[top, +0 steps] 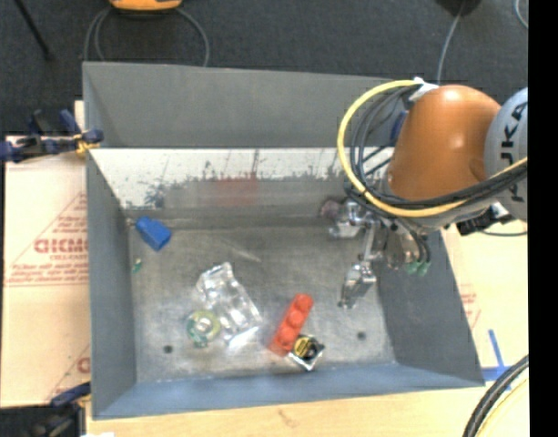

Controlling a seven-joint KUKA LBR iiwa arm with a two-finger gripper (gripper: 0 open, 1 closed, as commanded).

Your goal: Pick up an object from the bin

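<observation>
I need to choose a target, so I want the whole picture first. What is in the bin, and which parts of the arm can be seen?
bin: one, grey metal, middle of the view
blue block: one, blue, floor's far left, near the back wall
clear plastic piece: one, transparent, left of the floor's middle
small ring: one, pale greenish, against the clear piece's near-left side
red ridged piece: one, red-orange, lying aslant near the front
black-and-yellow item: one, at the red piece's near end
green speck: one, by the left wall, kind unclear
gripper: one, metal, over bare floor right of the red piece
orange cover: one, on the wrist
cables: looped, yellow and black, around the cover
</observation>
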